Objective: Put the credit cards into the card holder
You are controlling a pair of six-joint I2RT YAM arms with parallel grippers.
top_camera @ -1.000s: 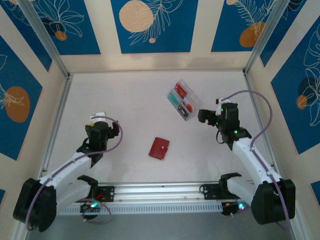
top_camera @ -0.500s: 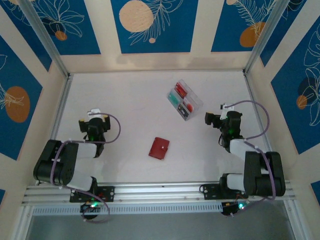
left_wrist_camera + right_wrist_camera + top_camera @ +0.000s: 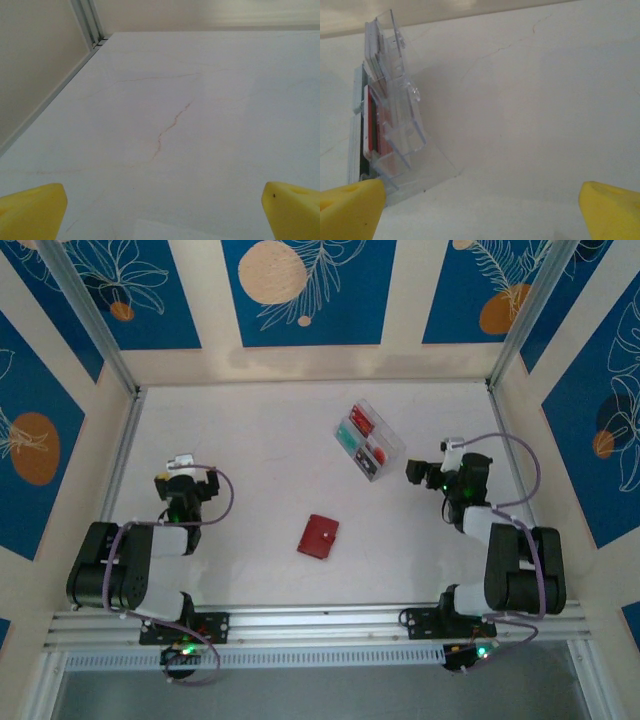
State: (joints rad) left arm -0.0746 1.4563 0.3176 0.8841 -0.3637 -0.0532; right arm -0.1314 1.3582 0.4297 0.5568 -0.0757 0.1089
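The card holder [image 3: 318, 536], a small red wallet, lies folded shut on the table's middle, apart from both arms. The credit cards [image 3: 362, 437], red, teal and dark, sit inside a clear plastic box [image 3: 370, 441] at the back right. In the right wrist view the box [image 3: 395, 135] stands left of centre with a red card [image 3: 370, 120] edge-on inside. My right gripper [image 3: 418, 472] [image 3: 482, 207] is open and empty just right of the box. My left gripper [image 3: 186, 480] [image 3: 162, 210] is open over bare table at the left.
Raised walls ring the white table [image 3: 260, 450], with metal posts in the back corners [image 3: 135, 390]. A rail [image 3: 320, 625] runs along the near edge between the arm bases. Both arms are folded back close to their bases.
Both arms have shifted at the elbows. The left gripper shifted up and left a little; the right gripper stayed near the box. Wallet and box have not moved.
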